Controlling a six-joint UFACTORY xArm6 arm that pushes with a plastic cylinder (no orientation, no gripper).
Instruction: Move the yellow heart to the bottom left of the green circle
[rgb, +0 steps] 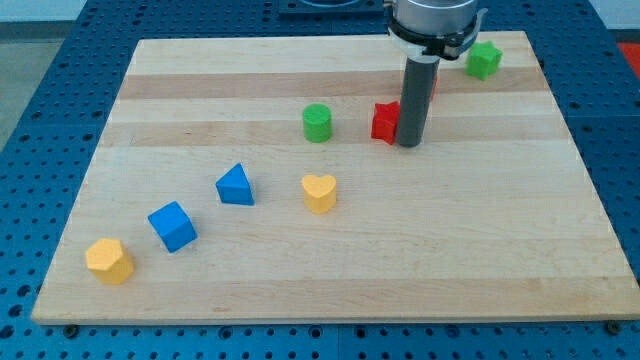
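The yellow heart (319, 192) lies near the middle of the wooden board (480, 240). The green circle (317, 122) stands straight above it, toward the view's top, with a clear gap between them. My tip (409, 144) rests on the board to the right of the green circle and up and right of the heart. It touches or nearly touches the right side of a red block (384, 122).
A blue triangle (235, 186) lies left of the heart. A blue cube (172, 225) and a yellow pentagon-like block (109, 260) lie toward the bottom left. A green star-like block (484, 60) sits at the top right. A second red block is partly hidden behind the rod.
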